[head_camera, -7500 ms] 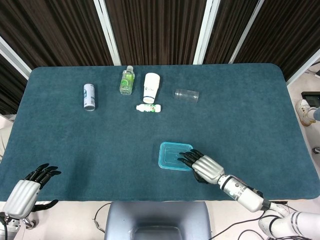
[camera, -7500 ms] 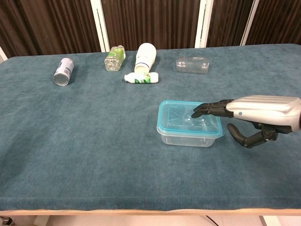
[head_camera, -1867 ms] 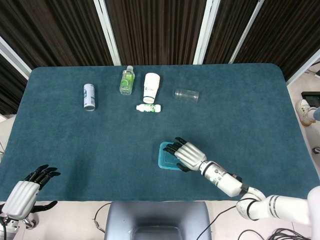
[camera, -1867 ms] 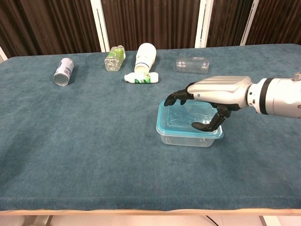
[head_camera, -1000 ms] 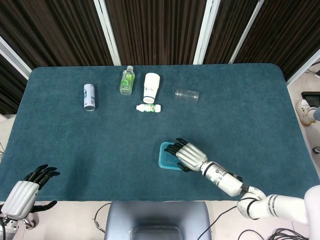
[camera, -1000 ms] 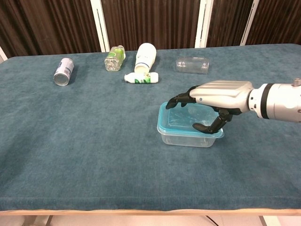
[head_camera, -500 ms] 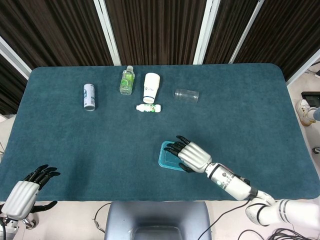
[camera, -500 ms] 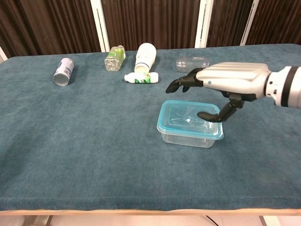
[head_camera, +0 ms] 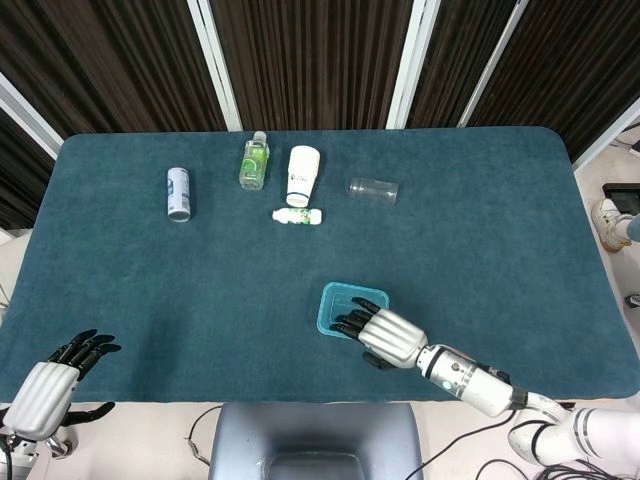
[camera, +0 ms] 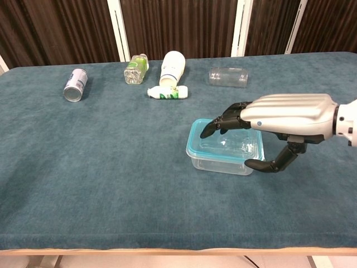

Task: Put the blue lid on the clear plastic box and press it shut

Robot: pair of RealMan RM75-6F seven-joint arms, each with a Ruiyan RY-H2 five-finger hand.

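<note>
Blue lid sits on the clear box; right hand hovers at its 5 o'clock corner, fingers spread, holding nothing, probably lined up to press.

My right robot hand hovers over the blue lid, which sits on the clear plastic box, fingers spread above it.

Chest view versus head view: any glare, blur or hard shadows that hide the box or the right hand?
Chest view: sharp, evenly lit; small highlights on the clear plastic box under the blue lid, and only a faint shadow beneath the right hand. Head view: sharp too, soft light, no glare; the right hand itself covers the lid's near edge.
</note>
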